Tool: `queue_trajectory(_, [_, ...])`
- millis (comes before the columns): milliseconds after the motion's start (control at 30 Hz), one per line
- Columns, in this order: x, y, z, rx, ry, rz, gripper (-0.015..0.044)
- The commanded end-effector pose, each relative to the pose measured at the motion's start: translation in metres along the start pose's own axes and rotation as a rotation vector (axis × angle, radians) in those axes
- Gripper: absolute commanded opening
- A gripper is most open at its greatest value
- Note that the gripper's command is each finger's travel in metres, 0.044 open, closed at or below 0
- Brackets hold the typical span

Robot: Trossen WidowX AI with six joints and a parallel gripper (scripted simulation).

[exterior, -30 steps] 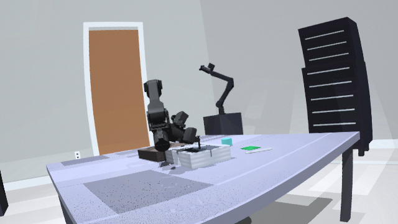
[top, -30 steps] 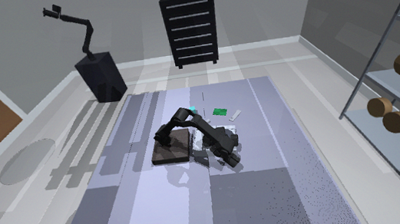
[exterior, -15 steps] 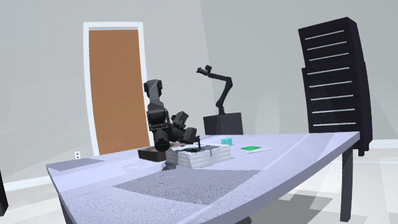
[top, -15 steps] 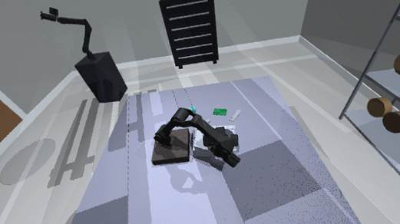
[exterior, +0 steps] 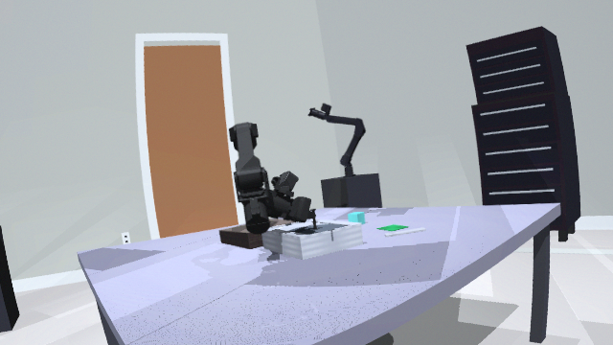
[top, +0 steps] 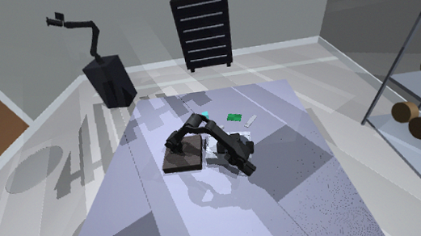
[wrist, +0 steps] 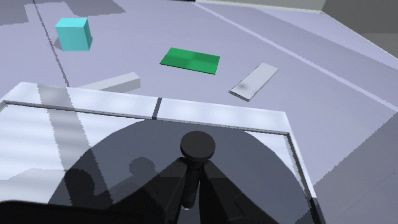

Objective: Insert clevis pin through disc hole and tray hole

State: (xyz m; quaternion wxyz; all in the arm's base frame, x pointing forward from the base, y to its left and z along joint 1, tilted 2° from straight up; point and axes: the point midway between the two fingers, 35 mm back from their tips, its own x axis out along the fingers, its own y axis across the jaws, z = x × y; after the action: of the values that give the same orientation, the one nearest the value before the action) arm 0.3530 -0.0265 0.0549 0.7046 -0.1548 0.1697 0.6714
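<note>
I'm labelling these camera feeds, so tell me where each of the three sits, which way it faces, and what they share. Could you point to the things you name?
Top: high above the table (top: 217,231) (exterior: 230,297), facing down and across it; the whole working arm (top: 226,138) (exterior: 245,153) shows.
Exterior: beside the table, slightly above its surface, facing across toward the door (exterior: 184,134); the arm and hand (exterior: 314,226) (wrist: 193,166) show.
Wrist: on the arm near the hand, looking past its fingers onto the disc (wrist: 235,142) and tray (wrist: 225,113) (exterior: 330,244); only the hand shows.
Exterior and wrist share the cyan block (exterior: 355,218) (wrist: 73,35).
</note>
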Motion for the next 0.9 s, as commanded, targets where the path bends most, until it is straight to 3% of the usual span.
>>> queue_trajectory(0, [0.0007,0.0007,-0.0003,0.004,0.009,0.002,0.0])
queue_trajectory(867, [-0.0003,0.0023,-0.0007,-0.028,0.013,-0.012,0.0])
